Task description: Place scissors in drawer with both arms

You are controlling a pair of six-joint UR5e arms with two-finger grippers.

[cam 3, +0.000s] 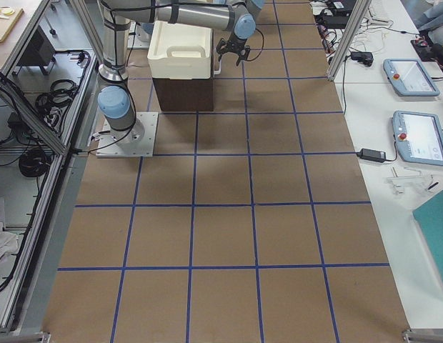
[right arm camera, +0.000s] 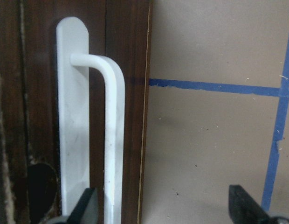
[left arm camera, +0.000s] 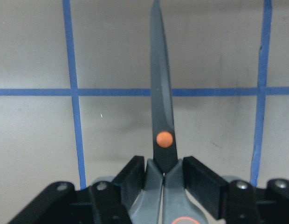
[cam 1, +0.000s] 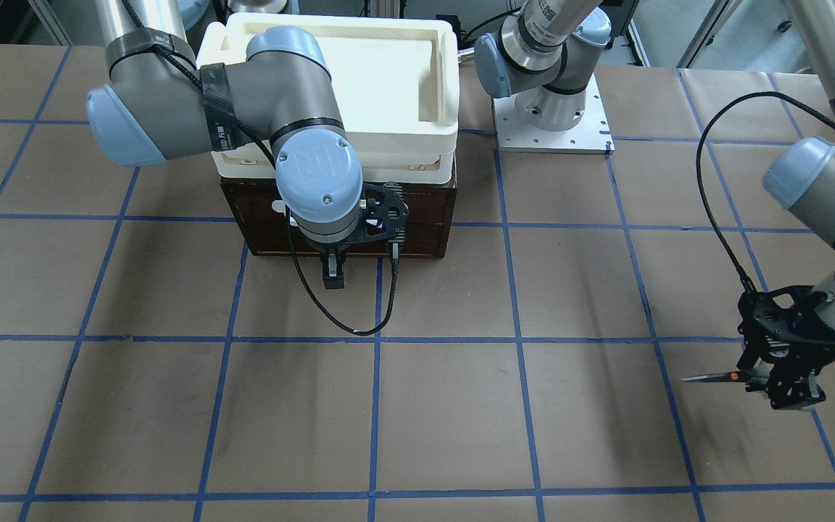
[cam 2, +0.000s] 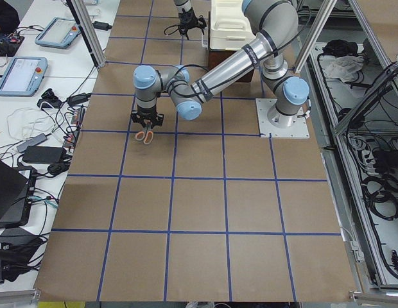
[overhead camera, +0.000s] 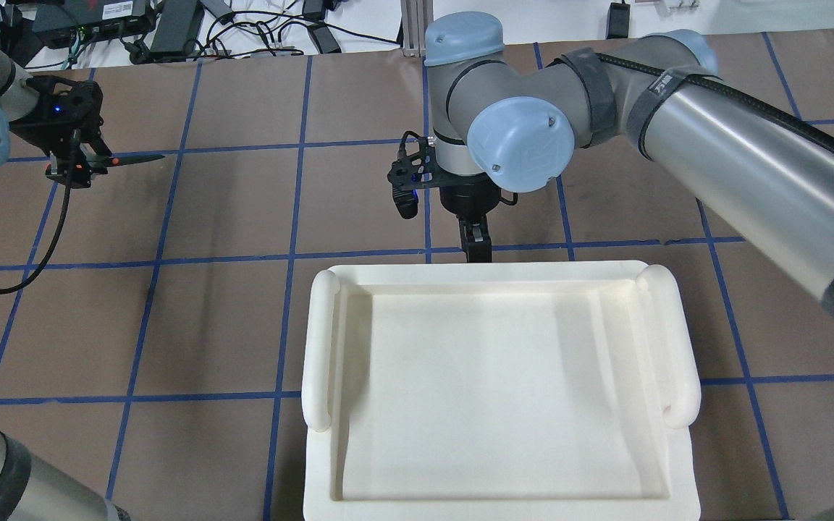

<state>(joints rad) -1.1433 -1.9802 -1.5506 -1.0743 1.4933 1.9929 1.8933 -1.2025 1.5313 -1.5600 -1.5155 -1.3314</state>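
Note:
My left gripper (cam 1: 780,380) is shut on the scissors (cam 1: 718,377) near their orange pivot dot and holds them level over the table. The dark blades point toward the table's middle. In the left wrist view the fingers (left arm camera: 200,179) clamp the scissors (left arm camera: 162,116) just behind the pivot. My right gripper (cam 1: 334,275) is open in front of the closed dark brown drawer (cam 1: 417,217). In the right wrist view the white bar handle (right arm camera: 112,140) lies just inside one of the fingertips (right arm camera: 86,207); whether they touch I cannot tell.
A cream-white plastic bin (overhead camera: 496,391) sits on top of the drawer cabinet. The right arm's base plate (cam 1: 551,119) stands beside it. Brown paper with blue tape lines (cam 1: 374,420) covers the table. Cables and devices (overhead camera: 171,22) lie beyond the far edge.

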